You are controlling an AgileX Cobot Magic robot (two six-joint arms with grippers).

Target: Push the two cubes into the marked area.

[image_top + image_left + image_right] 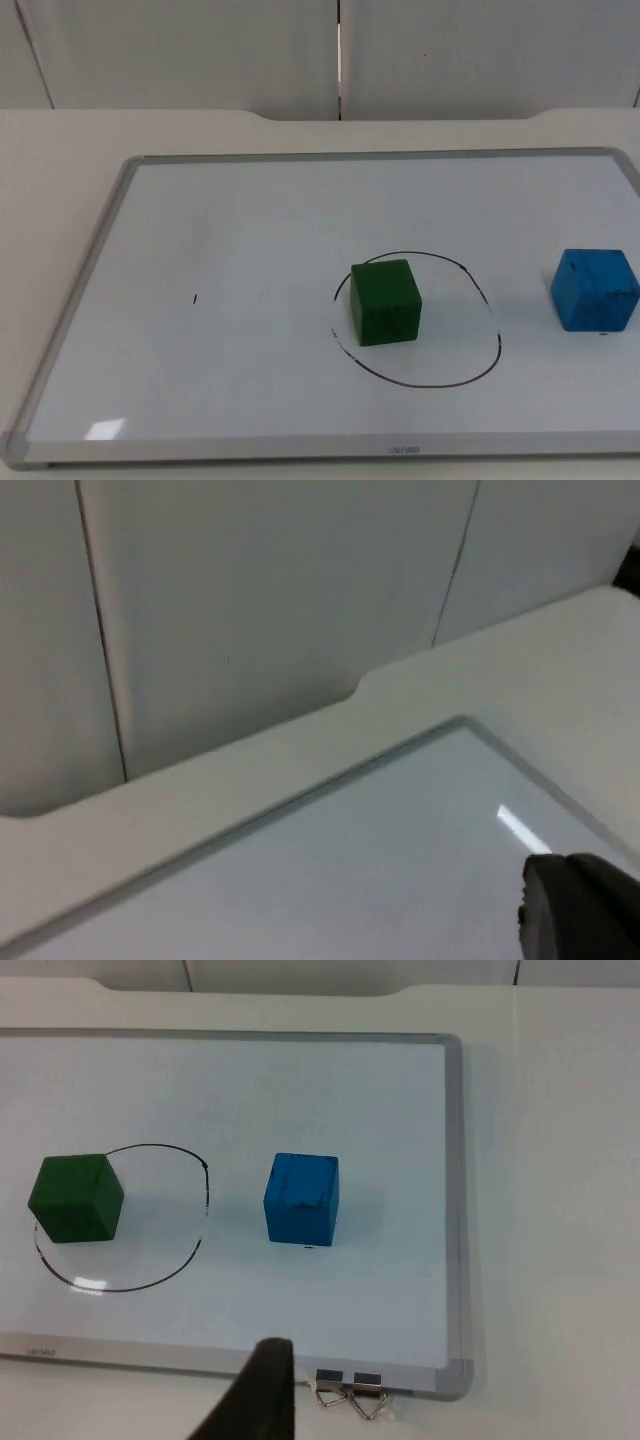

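The green cube [386, 301] sits upright on the whiteboard [230, 230], inside the hand-drawn black ring [470, 375], against the ring's left side. It is turned slightly, so one corner edge faces the top camera, and as a cube it has no long axis. The blue cube [595, 289] stands flat on the board to the right of the ring, outside it and well apart from the green one, near the board's right frame; it too is turned a little. In the right wrist view the blue cube [302, 1198] lies just beside the ring's edge [205, 1195], the green cube [76, 1198] within. A binder clip [350, 1392] grips the board's frame on the tabletop [60, 190]. One fingertip of the left claw [580, 910] hangs over a board corner; one of the right claw [262, 1395] hangs by the clip. Whether either claw is spread, I cannot tell.
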